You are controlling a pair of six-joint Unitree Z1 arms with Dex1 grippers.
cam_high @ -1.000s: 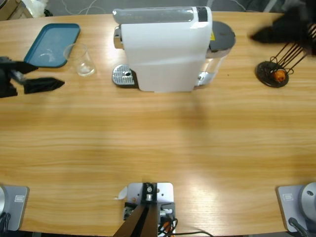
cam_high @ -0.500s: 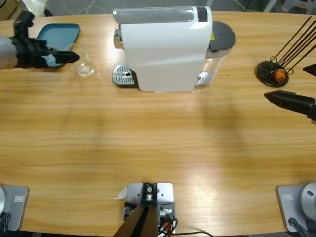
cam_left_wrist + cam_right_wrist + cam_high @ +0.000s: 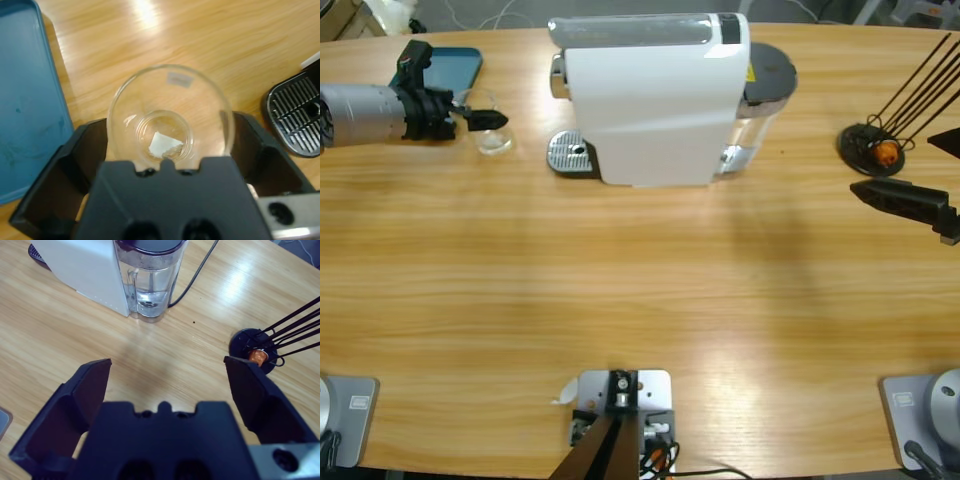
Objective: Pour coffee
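Gripping a clear glass tumbler [image 3: 170, 117] with its jaws against both sides, the left gripper [image 3: 485, 119] works at the table's ten o'clock, between a blue tray [image 3: 455, 66] and the white coffee machine [image 3: 655, 95]. By the look of things the job is barely begun: the glass stands upright on the wooden table [image 3: 640, 280], just beside the machine's drip grate [image 3: 570, 153] rather than on it, and no pour is under way. Whether any coffee lies in the tumbler cannot be told; its bottom looks nearly bare. The right gripper [image 3: 890, 195], at three o'clock, hangs open and empty near a black wire capsule stand [image 3: 875, 148]. Only the left wrist view looks down into the glass and shows the jaws flanking it; the right wrist view reveals the machine's clear water tank [image 3: 150, 277], its black cord [image 3: 192, 275], and an orange capsule [image 3: 258, 356] at the stand's base.
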